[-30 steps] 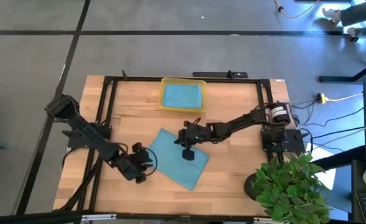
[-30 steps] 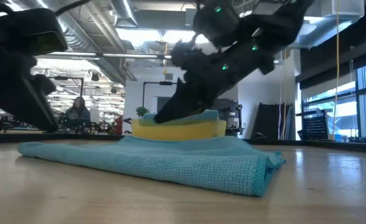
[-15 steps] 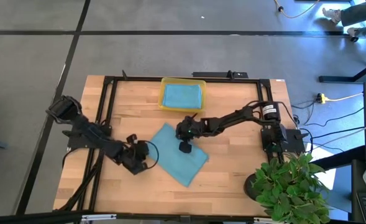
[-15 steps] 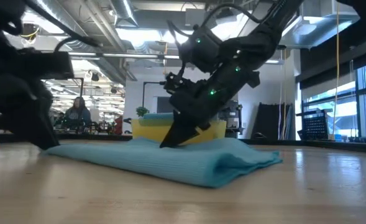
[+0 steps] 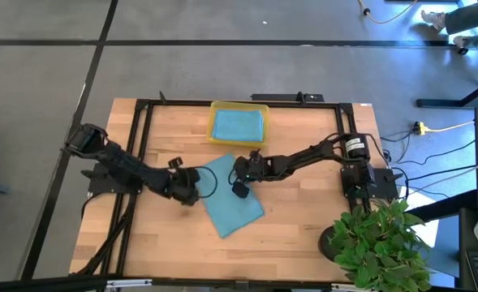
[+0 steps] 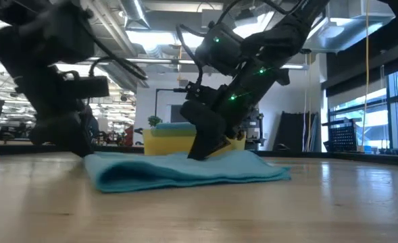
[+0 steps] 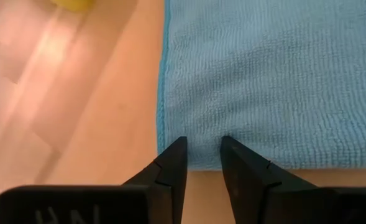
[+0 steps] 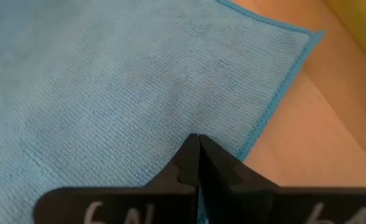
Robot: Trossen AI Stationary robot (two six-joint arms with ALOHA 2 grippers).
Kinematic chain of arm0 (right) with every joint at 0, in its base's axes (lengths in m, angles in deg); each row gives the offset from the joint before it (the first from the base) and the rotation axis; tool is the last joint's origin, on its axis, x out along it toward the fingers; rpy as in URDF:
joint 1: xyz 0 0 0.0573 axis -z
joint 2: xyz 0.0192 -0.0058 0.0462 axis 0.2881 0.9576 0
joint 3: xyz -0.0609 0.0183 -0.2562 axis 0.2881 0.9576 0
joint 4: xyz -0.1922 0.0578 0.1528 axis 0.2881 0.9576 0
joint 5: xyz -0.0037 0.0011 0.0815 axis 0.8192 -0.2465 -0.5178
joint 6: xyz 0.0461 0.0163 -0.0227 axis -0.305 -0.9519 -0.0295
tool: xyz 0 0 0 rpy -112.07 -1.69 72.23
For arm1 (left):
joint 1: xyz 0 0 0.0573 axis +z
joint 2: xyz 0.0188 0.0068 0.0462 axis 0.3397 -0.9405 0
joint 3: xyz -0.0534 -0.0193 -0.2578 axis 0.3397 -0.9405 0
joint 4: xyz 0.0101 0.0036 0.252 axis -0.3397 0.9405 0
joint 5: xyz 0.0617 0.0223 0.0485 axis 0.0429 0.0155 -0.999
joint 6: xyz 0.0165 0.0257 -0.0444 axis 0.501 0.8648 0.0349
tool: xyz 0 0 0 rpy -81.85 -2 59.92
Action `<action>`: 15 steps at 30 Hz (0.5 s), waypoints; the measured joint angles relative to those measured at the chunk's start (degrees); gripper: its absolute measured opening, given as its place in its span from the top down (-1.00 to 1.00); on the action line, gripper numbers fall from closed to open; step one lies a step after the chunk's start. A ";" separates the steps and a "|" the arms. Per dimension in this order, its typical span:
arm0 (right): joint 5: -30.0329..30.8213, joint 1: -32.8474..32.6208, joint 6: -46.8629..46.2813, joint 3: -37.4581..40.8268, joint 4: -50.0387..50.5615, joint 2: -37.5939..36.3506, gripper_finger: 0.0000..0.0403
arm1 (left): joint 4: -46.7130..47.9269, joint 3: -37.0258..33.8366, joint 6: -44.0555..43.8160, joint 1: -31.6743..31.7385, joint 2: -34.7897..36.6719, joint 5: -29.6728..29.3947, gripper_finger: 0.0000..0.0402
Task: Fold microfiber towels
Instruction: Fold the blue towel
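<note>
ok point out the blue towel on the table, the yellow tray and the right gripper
blue towel (image 5: 232,207), high view, middle of the folded cloth
yellow tray (image 5: 212,130), high view, left rim
right gripper (image 5: 240,189), high view, shut fingertips pressing on the towel
</note>
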 joint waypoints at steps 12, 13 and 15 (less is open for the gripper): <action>-0.94 -4.52 1.22 0.40 4.56 -10.56 0.83 | 2.79 3.00 9.33 -0.13 2.12 3.38 0.55; -0.89 -4.84 2.22 0.33 5.12 -11.64 0.79 | 3.74 3.37 9.31 -1.12 2.60 2.66 0.55; -0.71 -5.76 4.23 0.48 7.66 -13.33 0.72 | 6.35 4.51 8.95 -3.24 3.59 1.39 0.55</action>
